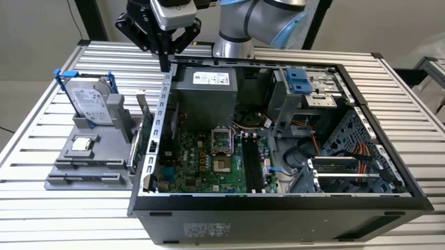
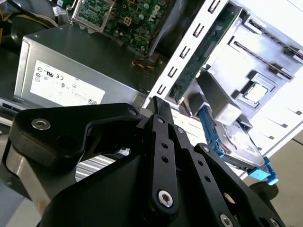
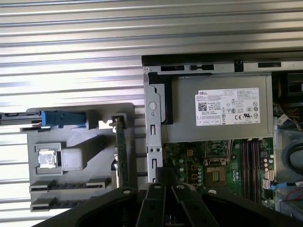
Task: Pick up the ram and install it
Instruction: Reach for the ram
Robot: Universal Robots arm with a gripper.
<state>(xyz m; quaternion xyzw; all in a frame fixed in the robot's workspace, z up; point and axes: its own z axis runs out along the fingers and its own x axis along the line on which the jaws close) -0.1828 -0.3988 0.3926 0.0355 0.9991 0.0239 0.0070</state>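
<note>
The ram is not picked up yet. It stands on edge in the gray holder on the counter, just beside the open computer case, on the exterior view's left of it. The gripper hangs over the far corner of the case wall, well apart from the stick; its jaws look clenched on nothing. The black memory slots on the motherboard look unfilled to me, so both the pick-up and the install remain undone.
</note>
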